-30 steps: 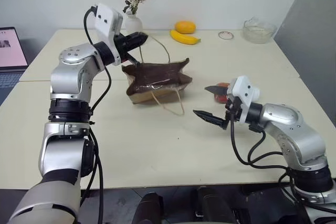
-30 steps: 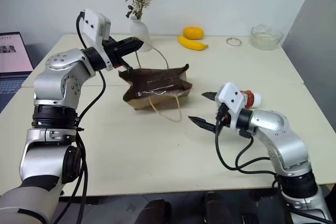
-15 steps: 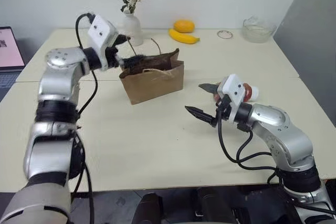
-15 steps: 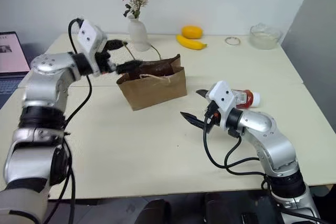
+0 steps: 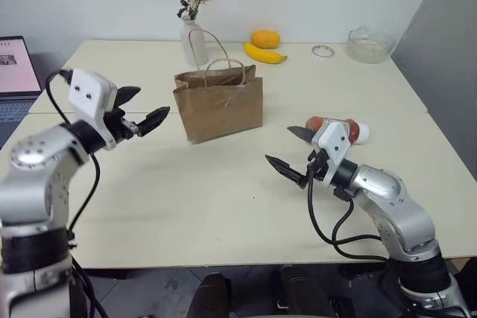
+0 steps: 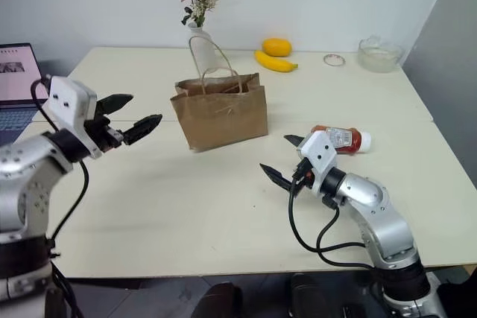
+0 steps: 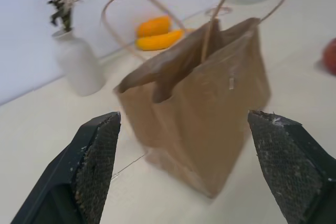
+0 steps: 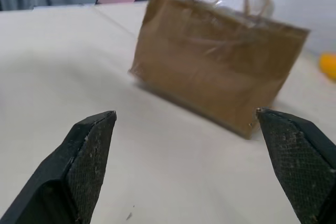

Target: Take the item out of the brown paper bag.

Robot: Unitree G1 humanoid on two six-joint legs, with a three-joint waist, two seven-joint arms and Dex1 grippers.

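Your bottle [image 6: 341, 139] lies on the table [image 6: 223, 206] outside the upright brown paper bag [image 6: 220, 113], so both the left gripper [image 6: 125, 115] and right gripper [image 6: 287, 159] hang spread and empty.

My desk [image 5: 223, 206] is smooth and matt, a pale cream. The brown paper bag [image 5: 220, 106] is creased matt kraft paper with thin cord-like handles. The item [image 5: 337, 126] is glossy plastic. The pads [image 7: 97, 163] of my jaws are black with a fine rough grain.
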